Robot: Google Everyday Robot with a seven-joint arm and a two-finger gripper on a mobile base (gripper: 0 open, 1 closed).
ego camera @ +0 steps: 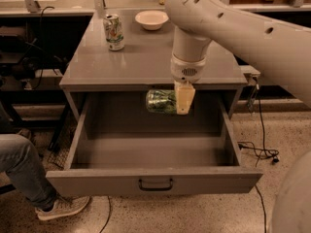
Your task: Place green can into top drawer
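Note:
The green can [160,102], dark green and mottled, lies on its side in the air, held in my gripper [182,100]. The gripper is shut on the can's right end. Both hang just in front of the cabinet top's front edge, above the back part of the open top drawer [153,181]. The drawer is pulled far out, grey, with a small dark handle [155,184] at the centre of its front panel. Its inside shows nothing in it.
On the cabinet top [121,67] stand a mostly white can [113,32] at the back left and a pale bowl [151,19] at the back. A seated person's leg and shoe [29,178] are at the lower left. Cables run along the floor at right.

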